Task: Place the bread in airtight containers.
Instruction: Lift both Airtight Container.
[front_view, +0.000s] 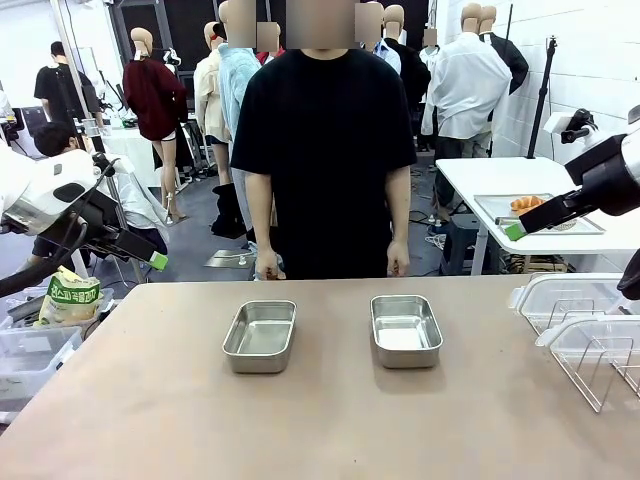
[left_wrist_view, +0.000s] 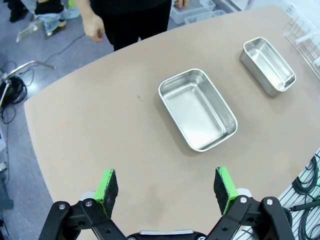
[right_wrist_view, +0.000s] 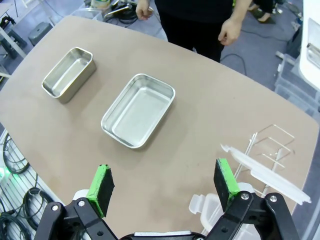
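I counted two steel pans, the left pan (front_view: 260, 336) and the right pan (front_view: 405, 330); two clear plastic boxes, the farther box (front_view: 560, 288) and the nearer box (front_view: 592, 352); one person (front_view: 325, 150) at the table; two grippers, the left gripper (left_wrist_view: 167, 186) and the right gripper (right_wrist_view: 162, 182); one croissant (front_view: 527, 203) on one flat tray (front_view: 492, 206); one green bag (front_view: 72, 300).

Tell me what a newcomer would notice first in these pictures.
Two pans sit empty and lidless in the middle of the table: the left pan and the right pan, side by side but apart. Behind them a person in black stands at the far edge. The left gripper and right gripper hang open above the table.
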